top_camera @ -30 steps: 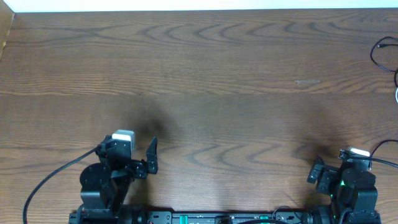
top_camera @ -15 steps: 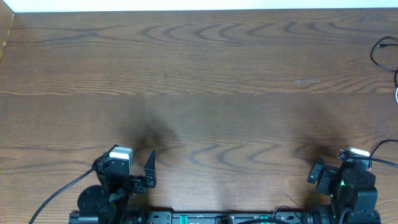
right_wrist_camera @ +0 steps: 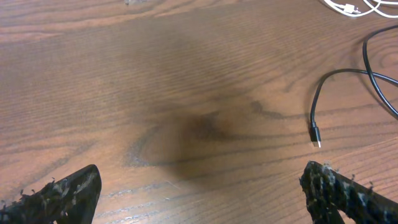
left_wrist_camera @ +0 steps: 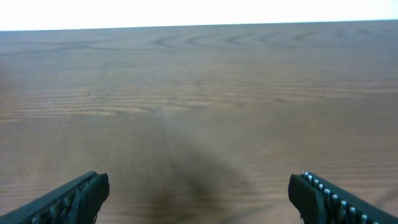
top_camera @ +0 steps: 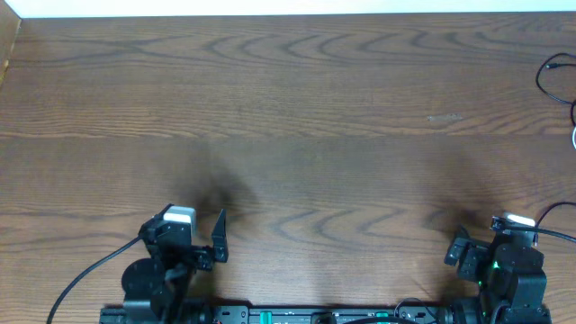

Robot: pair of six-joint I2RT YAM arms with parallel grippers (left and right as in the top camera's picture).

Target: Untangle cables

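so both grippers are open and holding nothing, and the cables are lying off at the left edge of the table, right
Not quite: the cables lie at the right edge of the table, not the left. The overhead view shows them there, and the right wrist view catches a black plug end. The rest holds: the left gripper and right gripper are both open and holding nothing.

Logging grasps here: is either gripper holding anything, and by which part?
Nothing is held. The left gripper and right gripper both stand open and empty; the black cable and white cable lie untouched on the table.
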